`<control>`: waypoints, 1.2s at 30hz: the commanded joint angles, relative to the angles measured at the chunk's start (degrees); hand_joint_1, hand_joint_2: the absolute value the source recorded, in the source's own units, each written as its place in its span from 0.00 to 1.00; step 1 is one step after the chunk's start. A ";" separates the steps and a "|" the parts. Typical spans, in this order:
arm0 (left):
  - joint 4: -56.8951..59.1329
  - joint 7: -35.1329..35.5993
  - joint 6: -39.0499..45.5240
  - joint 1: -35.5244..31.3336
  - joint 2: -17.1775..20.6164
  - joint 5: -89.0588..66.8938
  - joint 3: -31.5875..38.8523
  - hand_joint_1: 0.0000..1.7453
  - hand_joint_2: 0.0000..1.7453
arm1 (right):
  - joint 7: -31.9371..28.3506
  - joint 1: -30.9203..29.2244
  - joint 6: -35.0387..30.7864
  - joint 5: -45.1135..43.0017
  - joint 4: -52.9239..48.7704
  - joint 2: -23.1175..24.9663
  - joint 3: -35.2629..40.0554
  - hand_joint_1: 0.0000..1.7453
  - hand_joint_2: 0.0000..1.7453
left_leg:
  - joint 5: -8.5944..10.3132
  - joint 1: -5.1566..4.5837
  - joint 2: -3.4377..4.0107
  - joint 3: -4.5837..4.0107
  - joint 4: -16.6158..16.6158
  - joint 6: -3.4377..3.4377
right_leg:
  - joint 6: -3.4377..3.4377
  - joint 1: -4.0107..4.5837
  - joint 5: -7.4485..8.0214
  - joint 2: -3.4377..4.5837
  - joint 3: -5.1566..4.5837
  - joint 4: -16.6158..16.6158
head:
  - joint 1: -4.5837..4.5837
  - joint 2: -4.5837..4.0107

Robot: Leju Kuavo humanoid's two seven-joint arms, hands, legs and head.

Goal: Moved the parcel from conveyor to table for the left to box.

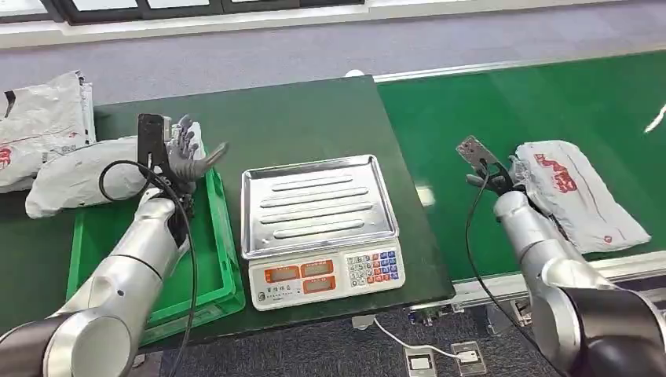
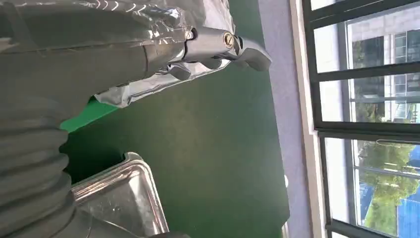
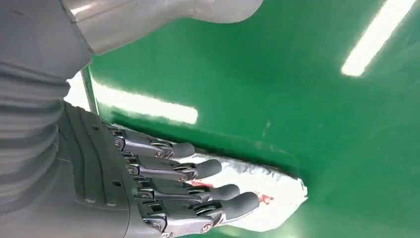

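Note:
A white parcel with red print (image 1: pixel 583 196) lies on the green conveyor belt (image 1: pixel 550 102). My right hand (image 1: pixel 493 177) is at the parcel's near left end. In the right wrist view its fingers (image 3: pixel 198 171) stretch out flat over the white parcel (image 3: pixel 280 196), with the thumb held apart, and nothing is gripped. My left hand (image 1: pixel 185 154) is raised over the green box (image 1: pixel 216 236), fingers spread and holding nothing. A grey-white parcel (image 1: pixel 75 174) lies across the back end of the box just left of that hand. The left wrist view shows the fingers (image 2: pixel 237 47) in front of this parcel (image 2: pixel 203 15).
An electronic scale with a steel tray (image 1: pixel 314 208) stands on the dark green table (image 1: pixel 298 118) between box and belt. More bagged parcels (image 1: pixel 39 118) are piled at the far left. A white cable and floor sockets (image 1: pixel 440 357) lie below the table's front edge.

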 commanded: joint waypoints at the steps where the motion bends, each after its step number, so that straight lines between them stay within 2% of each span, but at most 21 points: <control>1: 2.66 0.68 -0.23 -0.60 0.68 0.11 -2.97 0.00 1.00 | 1.94 -2.21 0.92 2.80 3.76 -0.11 6.65 0.00 1.00 | -0.06 0.04 0.01 0.20 -0.06 -0.01 | -0.05 0.04 -0.03 0.07 0.20 -0.08 | 0.00 0.00; 5: 2.67 0.66 -0.24 -0.54 0.71 0.13 -2.96 0.00 1.00 | 1.88 -2.11 0.85 2.78 3.75 -0.11 6.59 0.00 1.00 | -0.08 0.05 0.02 0.23 -0.05 -0.01 | -0.05 0.05 -0.04 0.09 0.23 -0.09 | 0.00 0.00; 10: 2.62 0.64 -0.29 -0.01 0.89 0.39 -3.17 0.00 1.00 | 6.48 -1.29 0.33 8.89 3.89 -0.89 9.36 0.00 1.00 | -0.07 0.06 -0.02 0.23 -0.06 0.00 | -0.04 0.06 -0.04 0.04 0.26 -0.11 | 0.00 0.00; 13: 2.73 0.87 -0.02 0.16 0.93 0.62 -3.12 0.00 1.00 | 8.53 -1.82 3.78 11.80 4.66 -0.90 11.23 0.00 1.00 | -0.03 0.01 -0.01 0.11 -0.04 0.00 | -0.02 0.01 -0.02 0.02 0.11 -0.05 | 0.00 0.00; 14: 2.71 0.81 -0.10 0.40 0.96 0.61 -3.27 0.00 1.00 | 10.88 -2.00 6.01 14.18 4.77 -0.59 13.28 0.00 1.00 | -0.05 0.05 -0.02 0.18 -0.05 0.00 | -0.04 0.04 -0.03 0.03 0.20 -0.10 | 0.00 0.00; 23: 2.75 0.77 -0.06 0.52 0.96 0.61 -3.28 0.00 1.00 | 11.09 -1.94 6.00 14.29 4.70 -0.36 13.34 0.00 1.00 | -0.09 0.07 0.02 0.23 -0.04 0.00 | -0.05 0.07 -0.04 0.08 0.24 -0.09 | 0.00 0.00; 25: 2.67 0.80 0.17 0.63 0.98 0.76 -3.25 0.00 1.00 | 12.67 -1.75 5.44 15.56 4.29 -0.46 13.98 0.00 1.00 | -0.08 0.05 0.03 0.22 -0.05 0.00 | -0.04 0.06 -0.03 0.09 0.22 -0.10 | 0.00 0.00; 26: 2.60 0.78 0.24 0.95 1.10 0.78 -3.41 0.00 1.00 | 15.78 -1.38 4.71 17.41 4.26 -0.53 14.91 0.00 1.00 | -0.08 0.06 0.04 0.26 -0.07 0.01 | -0.04 0.06 -0.03 0.11 0.26 -0.13 | 0.00 0.00; 28: 2.59 0.69 0.38 1.16 1.16 0.83 -3.42 0.00 1.00 | 15.97 -1.02 4.47 17.13 4.23 -0.68 14.20 0.00 1.00 | -0.08 0.05 0.02 0.23 -0.06 0.01 | -0.04 0.05 -0.03 0.08 0.24 -0.11 | 0.00 0.00; 30: 2.52 0.38 0.45 1.47 1.66 1.17 -3.40 0.00 1.00 | 10.04 -0.23 3.70 13.00 3.55 -0.09 9.34 0.00 1.00 | -0.04 0.04 -0.02 0.15 -0.06 0.01 | -0.03 0.04 -0.03 0.02 0.17 -0.09 | 0.00 0.00; 34: 2.64 0.28 0.20 1.64 2.08 1.40 -3.49 0.00 1.00 | 9.80 -0.09 2.72 14.42 3.83 0.67 9.29 0.00 1.00 | -0.10 0.06 0.10 0.38 -0.15 -0.01 | -0.07 0.06 -0.03 0.18 0.36 -0.19 | 0.00 0.00; 36: 2.62 0.12 0.23 1.63 1.94 1.53 -3.56 0.00 1.00 | 9.98 -0.31 2.77 14.56 3.85 1.11 8.73 0.00 1.00 | -0.04 0.01 0.07 0.13 -0.05 -0.01 | -0.04 0.01 -0.01 0.10 0.10 -0.04 | 0.00 0.00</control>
